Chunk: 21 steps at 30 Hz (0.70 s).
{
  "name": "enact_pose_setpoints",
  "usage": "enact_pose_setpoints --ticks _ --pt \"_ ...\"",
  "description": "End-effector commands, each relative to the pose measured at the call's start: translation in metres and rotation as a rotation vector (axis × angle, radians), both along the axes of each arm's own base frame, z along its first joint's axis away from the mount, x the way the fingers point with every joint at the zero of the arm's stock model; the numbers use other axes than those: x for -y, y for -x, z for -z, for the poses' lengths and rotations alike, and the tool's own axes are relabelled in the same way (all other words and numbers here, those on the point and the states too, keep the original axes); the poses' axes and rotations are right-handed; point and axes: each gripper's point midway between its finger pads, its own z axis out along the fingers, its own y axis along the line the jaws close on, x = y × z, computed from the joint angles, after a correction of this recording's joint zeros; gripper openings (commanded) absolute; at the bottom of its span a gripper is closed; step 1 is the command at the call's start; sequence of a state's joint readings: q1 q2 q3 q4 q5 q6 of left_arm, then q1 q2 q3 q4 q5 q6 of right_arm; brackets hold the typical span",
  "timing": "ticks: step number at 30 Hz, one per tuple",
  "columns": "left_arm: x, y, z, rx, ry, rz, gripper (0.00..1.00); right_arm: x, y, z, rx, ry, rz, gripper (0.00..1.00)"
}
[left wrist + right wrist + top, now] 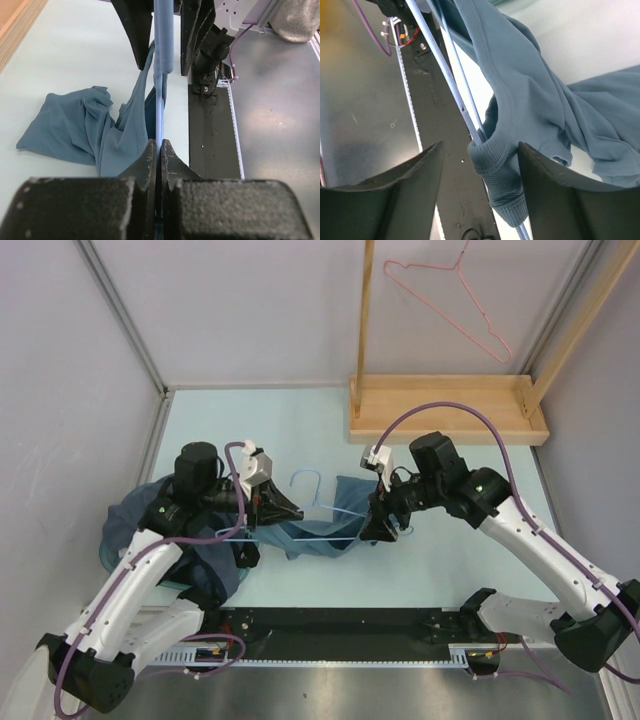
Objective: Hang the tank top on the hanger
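Observation:
The light-blue wire hanger (322,512) is held level above the table, and my left gripper (272,506) is shut on its left end. In the left wrist view the wire (163,45) runs straight out from the pinched fingertips (150,150). The teal tank top (330,542) droops from the hanger down to the table (75,125). My right gripper (381,527) is at the hanger's right end. It stands open around a ribbed strap (506,182) that is looped over the wire (454,89). The strap touches the right finger, and there is a gap to the left finger.
A dark navy heap of clothes (135,525) lies at the left under my left arm. At the back right is a wooden rack base (450,412) with a pink wire hanger (450,300) hanging above it. The black base rail (340,625) runs along the near edge.

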<state>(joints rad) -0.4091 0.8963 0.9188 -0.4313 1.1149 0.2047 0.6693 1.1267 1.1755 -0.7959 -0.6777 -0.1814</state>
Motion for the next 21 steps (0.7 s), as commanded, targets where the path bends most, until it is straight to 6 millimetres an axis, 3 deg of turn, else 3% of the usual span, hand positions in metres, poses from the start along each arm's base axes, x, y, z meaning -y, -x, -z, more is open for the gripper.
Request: enact_pose_setpoints --ticks 1,2,5,6,13,14,15,16,17,21 --pt "-0.003 0.005 -0.033 0.120 0.073 0.046 0.00 -0.001 0.000 0.002 0.031 0.020 -0.002 0.60" --pt "-0.003 0.005 -0.033 0.120 0.076 0.047 0.00 -0.002 0.000 0.003 0.031 0.022 -0.004 0.57" --pt "-0.005 0.004 -0.034 0.117 0.084 0.046 0.00 -0.004 0.003 0.005 0.030 0.035 -0.011 0.37" --pt "-0.005 0.004 -0.034 0.117 0.085 0.045 0.00 -0.006 0.005 0.005 0.033 0.036 -0.018 0.02" --pt "-0.005 -0.015 -0.030 0.094 0.057 -0.053 0.00 -0.007 -0.009 0.010 0.080 0.061 0.071 0.00" --pt "-0.005 -0.018 -0.030 0.099 0.056 -0.070 0.05 -0.010 -0.016 0.005 0.112 0.032 0.091 0.00" --pt "-0.006 -0.021 -0.030 0.098 0.052 -0.089 0.14 -0.009 -0.020 0.004 0.121 0.029 0.128 0.00" --pt "-0.007 -0.029 -0.027 0.090 0.040 -0.136 0.45 -0.007 -0.020 0.003 0.139 0.018 0.145 0.00" --pt "-0.008 -0.034 -0.027 0.097 0.037 -0.162 0.62 -0.008 -0.026 -0.002 0.167 -0.003 0.173 0.00" --pt "-0.011 -0.055 -0.026 0.090 0.026 -0.274 0.98 0.001 -0.040 -0.004 0.220 -0.010 0.285 0.00"
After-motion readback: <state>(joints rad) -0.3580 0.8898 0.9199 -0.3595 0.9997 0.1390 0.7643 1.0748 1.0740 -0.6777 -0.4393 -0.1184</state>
